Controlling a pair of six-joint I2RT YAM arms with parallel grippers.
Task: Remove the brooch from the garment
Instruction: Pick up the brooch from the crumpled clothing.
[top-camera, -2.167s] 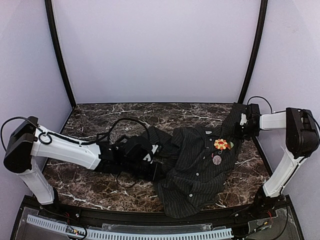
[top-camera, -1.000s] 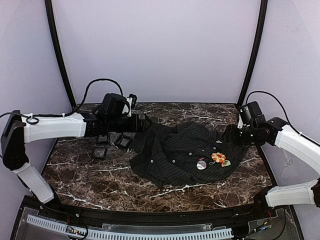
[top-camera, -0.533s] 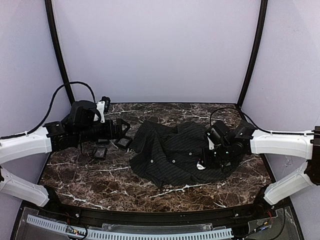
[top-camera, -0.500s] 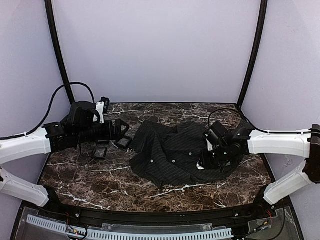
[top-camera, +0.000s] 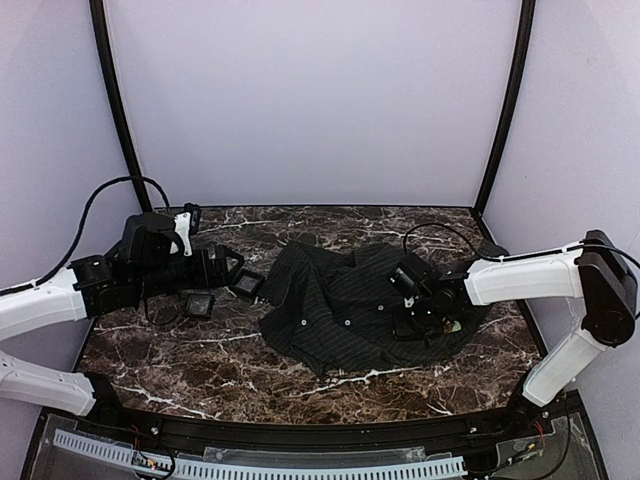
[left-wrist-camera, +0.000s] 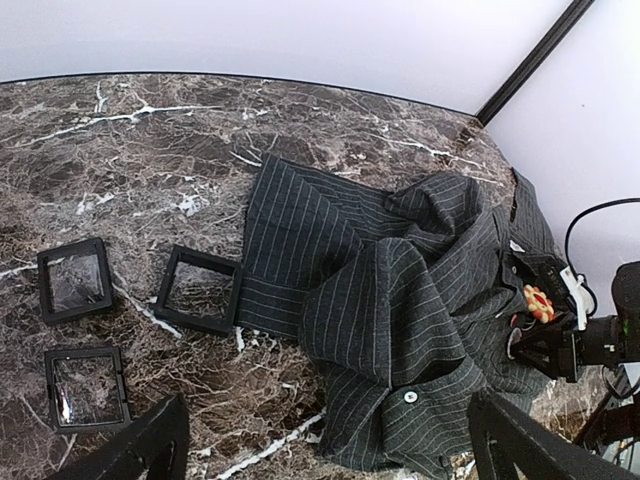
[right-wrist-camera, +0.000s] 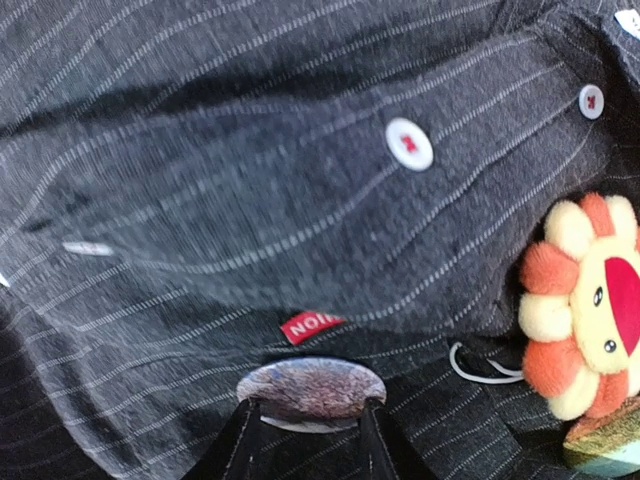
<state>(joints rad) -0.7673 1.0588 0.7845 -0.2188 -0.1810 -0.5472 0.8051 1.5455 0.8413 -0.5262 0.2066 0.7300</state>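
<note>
Garment (top-camera: 330, 305), a dark pinstriped shirt, lies crumpled on the marbled worktop (top-camera: 200, 365), right of centre; my right arm reaches in from the right and my right gripper (right-wrist-camera: 310, 408) is down on the shirt's right-hand part; jaws drawn narrow on the brooch, a round badge (right-wrist-camera: 310, 384), mottled brown-grey, with one fingertip against each lower side of its rim; the badge lies on the cloth just below a small red label (right-wrist-camera: 310, 326). Plush flower: orange and cream petals round a yellow centre with some red; it sits on the garment to the right of the badge in the right wrist view, near it but apart, and outside my fingers; a thin white loop lies between the two; a greenish piece (right-wrist-camera: 600, 445) sits just beneath the flower at the frame corner, nature unclear. Two white buttons (right-wrist-camera: 409, 144) with red thread show on the placket above. My left gripper (top-camera: 230, 266) is spread wide and grips nothing; it hangs over the left of the worktop above three square black boxes (left-wrist-camera: 73, 280), which lie flat; the nearest box is just beside the garment's left edge.
</note>
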